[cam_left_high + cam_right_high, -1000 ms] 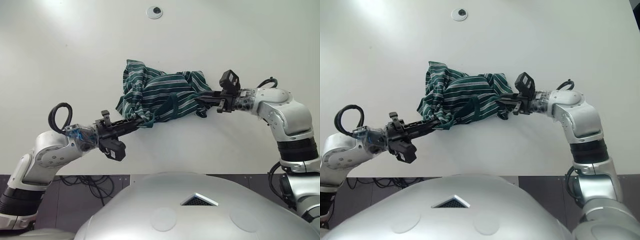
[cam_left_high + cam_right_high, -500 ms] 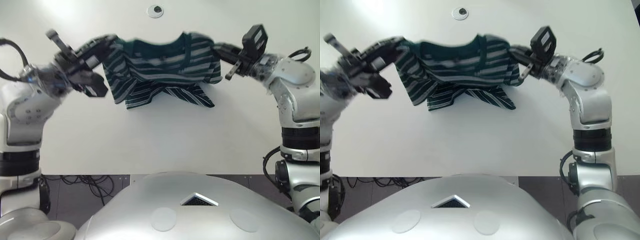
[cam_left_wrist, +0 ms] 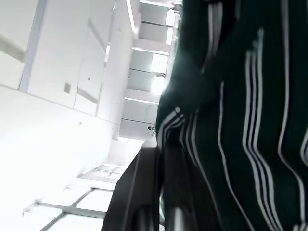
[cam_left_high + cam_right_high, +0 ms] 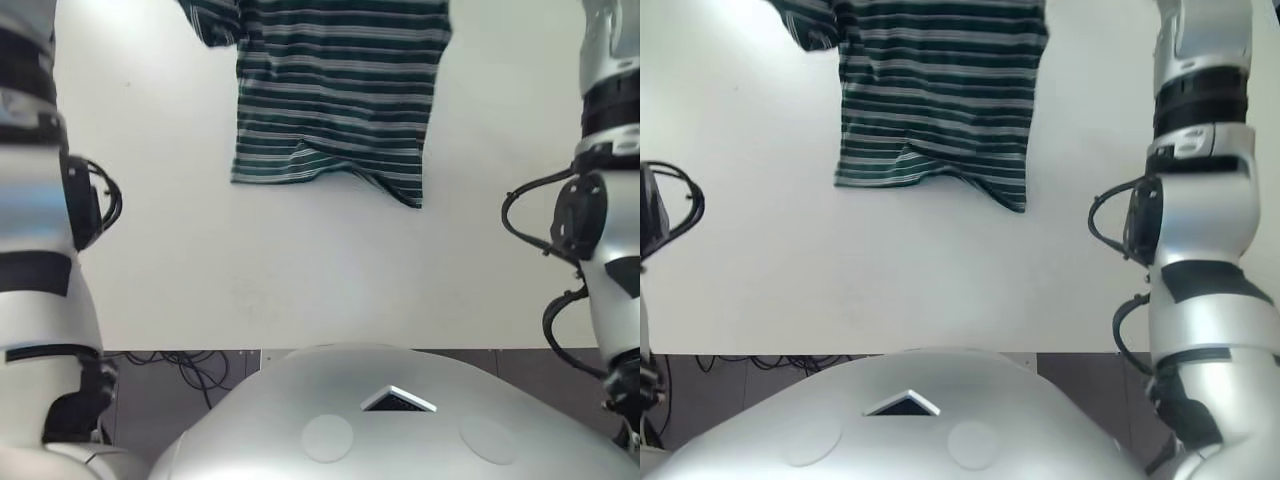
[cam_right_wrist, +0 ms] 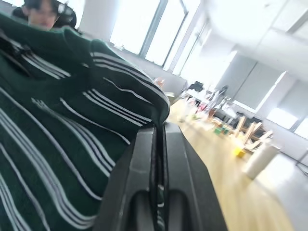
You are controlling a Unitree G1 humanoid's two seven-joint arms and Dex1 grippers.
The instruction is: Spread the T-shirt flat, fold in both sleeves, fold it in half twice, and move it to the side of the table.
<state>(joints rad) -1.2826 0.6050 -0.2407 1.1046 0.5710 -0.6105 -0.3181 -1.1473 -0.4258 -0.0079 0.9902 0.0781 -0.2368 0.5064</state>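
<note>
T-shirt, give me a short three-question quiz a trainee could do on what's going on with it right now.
1. True or false: the T-shirt lies folded on the table.
2. Its stripes are: A white on dark green, B red on white, C none.
3. Fill in: in the right wrist view, the jaws are ___ on the cloth.
Key: 1 false, it hangs unfolded; 2 A; 3 shut.

Dark green T-shirt (image 4: 335,95), white stripes
</note>
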